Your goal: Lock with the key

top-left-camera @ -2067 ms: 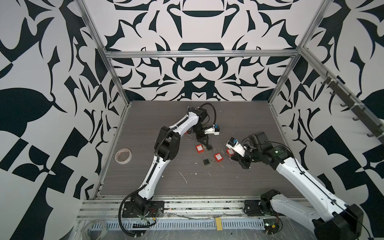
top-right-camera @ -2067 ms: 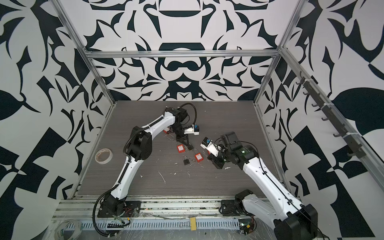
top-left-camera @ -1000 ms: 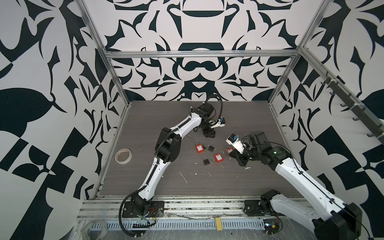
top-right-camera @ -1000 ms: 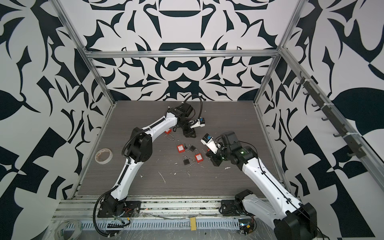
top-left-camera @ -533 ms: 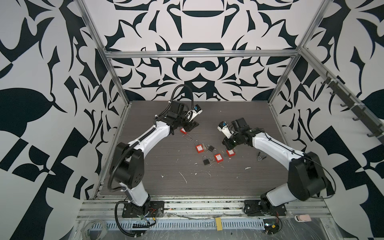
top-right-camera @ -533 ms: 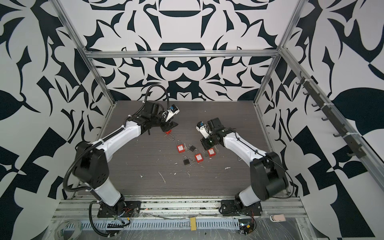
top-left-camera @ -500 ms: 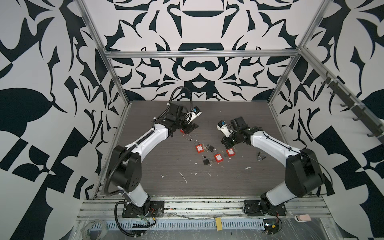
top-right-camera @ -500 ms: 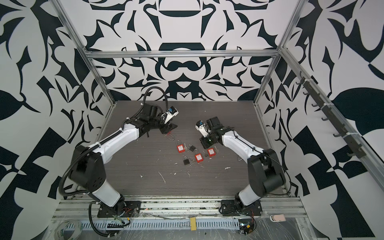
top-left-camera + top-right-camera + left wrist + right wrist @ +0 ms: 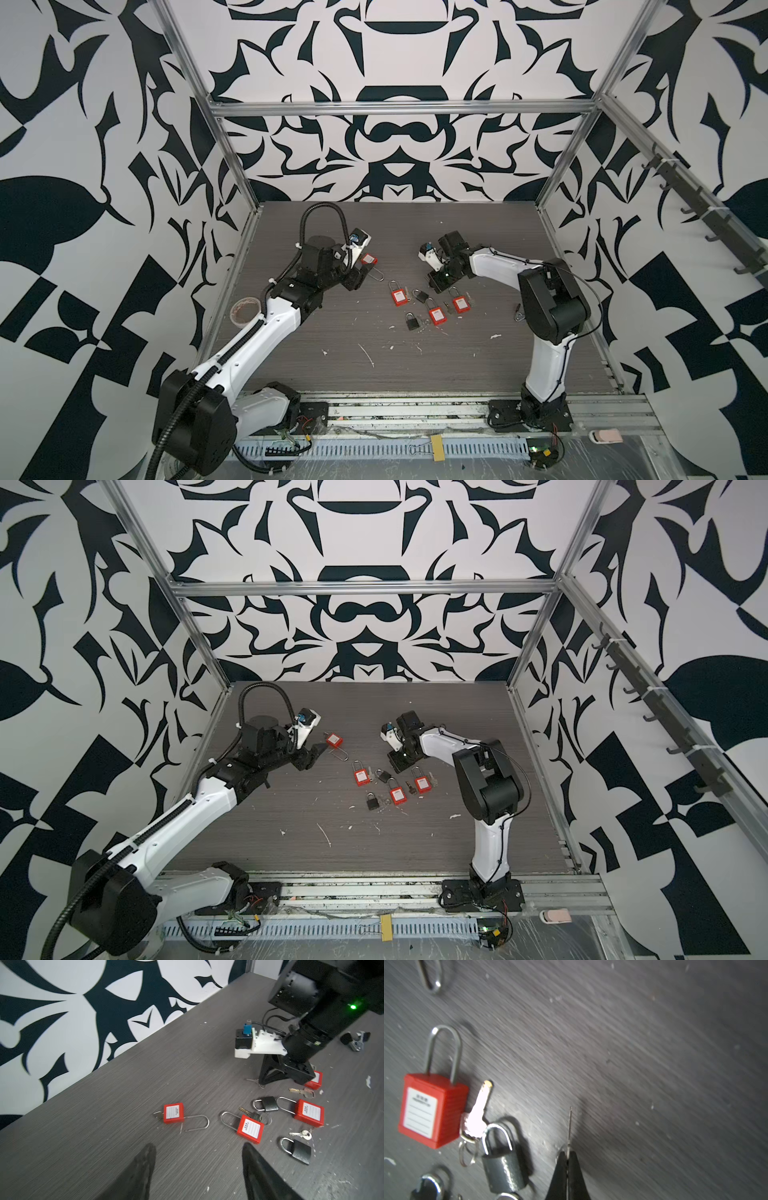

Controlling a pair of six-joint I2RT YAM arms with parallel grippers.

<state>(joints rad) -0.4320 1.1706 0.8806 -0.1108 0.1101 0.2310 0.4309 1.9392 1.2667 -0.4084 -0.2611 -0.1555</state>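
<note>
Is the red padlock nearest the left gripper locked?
No: the red padlock has its shackle open, one end outside the body.

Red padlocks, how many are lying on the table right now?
4. One red padlock lies apart toward the left, shackle open. Three more cluster in the middle: left one, middle one, right one. None seems hidden.

The counter is dark grey with a fine wood grain, flecked with white specks. The walls are white with bold black leaf-like shapes. The red padlocks carry white labels and silver shackles. The small padlocks are black with silver shackles. The arms are white with black joints. The left end effector and right end effector are black, and the key in the latter is silver. A green light glows on black housing.
</note>
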